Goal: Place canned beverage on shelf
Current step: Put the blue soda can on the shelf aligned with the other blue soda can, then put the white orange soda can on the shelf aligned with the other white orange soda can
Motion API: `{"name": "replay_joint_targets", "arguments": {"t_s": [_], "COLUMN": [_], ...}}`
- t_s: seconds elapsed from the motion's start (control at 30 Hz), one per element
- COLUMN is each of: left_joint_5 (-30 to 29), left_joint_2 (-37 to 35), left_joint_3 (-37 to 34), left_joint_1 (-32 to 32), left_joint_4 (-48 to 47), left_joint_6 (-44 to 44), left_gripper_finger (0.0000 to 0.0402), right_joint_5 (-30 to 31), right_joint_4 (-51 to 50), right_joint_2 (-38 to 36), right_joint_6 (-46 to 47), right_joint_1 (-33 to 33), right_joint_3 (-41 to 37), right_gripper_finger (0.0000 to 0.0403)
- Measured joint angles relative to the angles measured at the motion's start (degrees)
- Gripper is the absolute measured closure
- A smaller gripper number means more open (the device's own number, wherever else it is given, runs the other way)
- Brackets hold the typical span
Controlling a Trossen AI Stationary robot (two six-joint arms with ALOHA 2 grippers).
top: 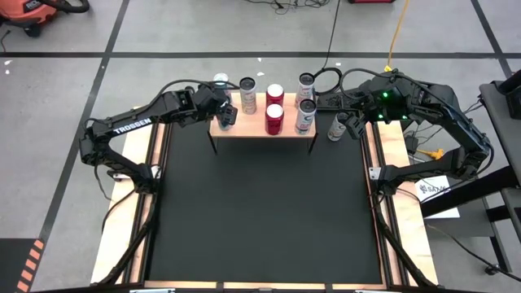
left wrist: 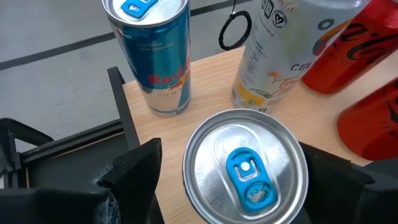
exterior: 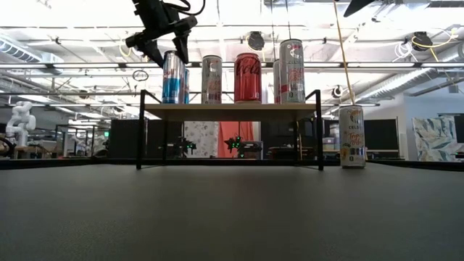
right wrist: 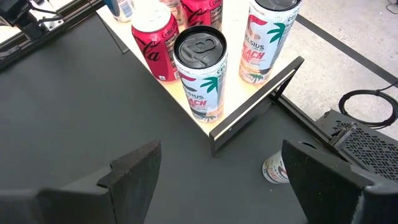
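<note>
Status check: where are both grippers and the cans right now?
Left gripper open around blue can, standing on shelf. Right gripper open over white can on table beside shelf. Nothing in the way.

Cans, counted from above — seven on the shelf [top: 262, 129], one can on the table [top: 336, 128] beside it; two arms.

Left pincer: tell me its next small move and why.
Probably lift the left pincer straight up. Its fingers stand open on either side of the blue-tab can, which already stands on the shelf, so it looks released; rising clear avoids knocking it.
</note>
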Motion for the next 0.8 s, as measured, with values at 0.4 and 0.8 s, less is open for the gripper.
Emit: {"name": "replay_joint_targets", "arguments": {"t_s": [0.4,0.8], "left_joint_5": [-0.52,-3.06], "left_joint_2": [0.00,-0.11], "left_joint_3": [-0.01,5.54], "left_joint_1": [0.00,-0.14], "left_joint_4": [3.44,2.22], "left_joint_6": [1.87,6.49], "left_gripper_finger": [0.0074,0.0074], "right_joint_5": [0.00,0.00], "right_joint_4": [-0.02,-0.01], "right_joint_2": [-0.01,-0.01], "right_joint_6": [-0.02,-0.01], "right_joint_1": [-0.02,-0.01], "right_joint_3": [-0.01,0.00], "right_gripper_finger": [0.0085,0.0085]}}
